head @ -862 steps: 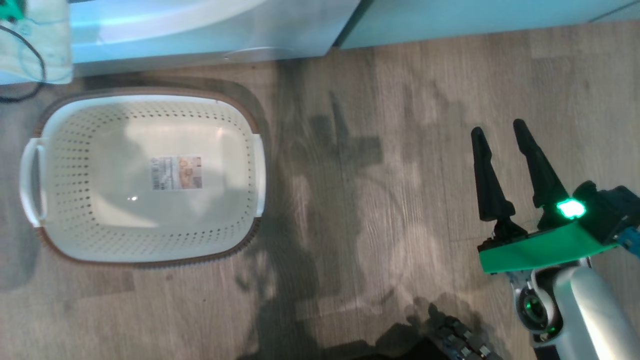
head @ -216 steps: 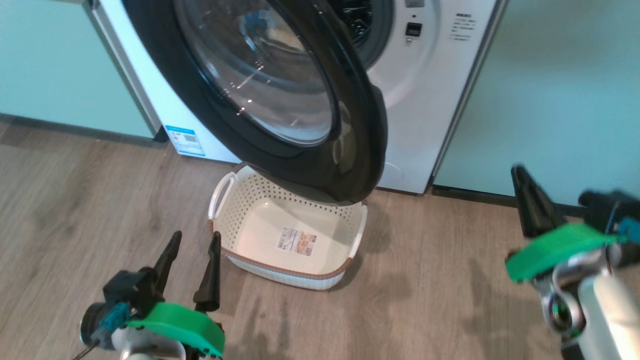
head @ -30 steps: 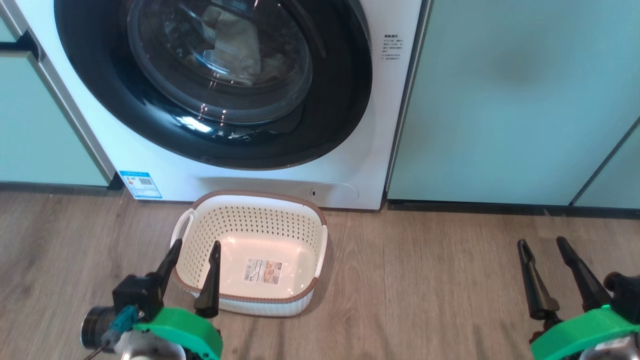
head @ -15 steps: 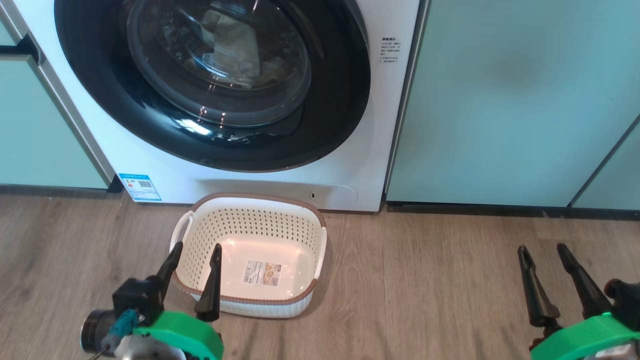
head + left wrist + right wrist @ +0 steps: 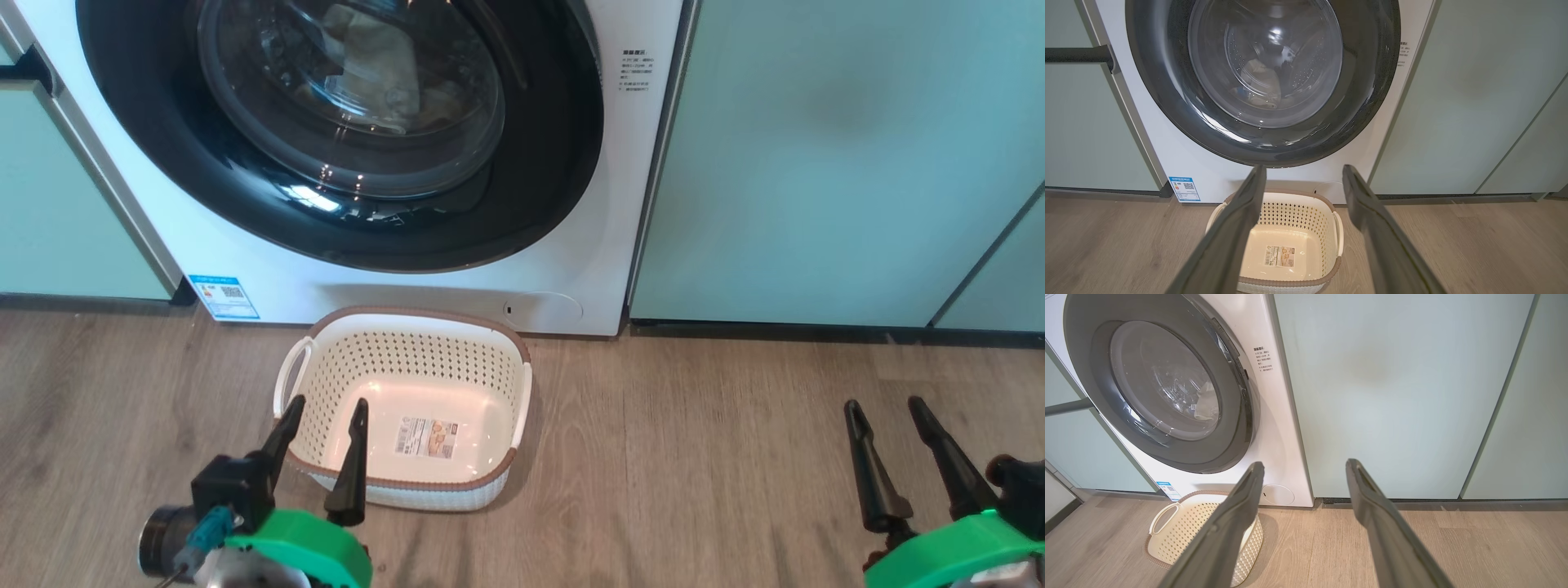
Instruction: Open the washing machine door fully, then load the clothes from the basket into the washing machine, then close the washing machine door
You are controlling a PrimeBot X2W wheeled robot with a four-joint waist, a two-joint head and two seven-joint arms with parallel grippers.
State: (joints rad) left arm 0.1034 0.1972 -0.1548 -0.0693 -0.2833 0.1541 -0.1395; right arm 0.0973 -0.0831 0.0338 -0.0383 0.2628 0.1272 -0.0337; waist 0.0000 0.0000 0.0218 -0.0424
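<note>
Left gripper (image 5: pixel 326 402) and right gripper (image 5: pixel 884 403) both spread, empty; washing machine door (image 5: pixel 531 163) shut over clothes (image 5: pixel 367 49), basket (image 5: pixel 424 314) bare: closing step apparently finished, next only backing away.

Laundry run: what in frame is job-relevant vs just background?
Job: washing machine; washing machine door, looks shut; clothes, behind the door glass; basket, empty, in front of the machine.
Background: pale green cabinets on either side; wooden floor.
</note>
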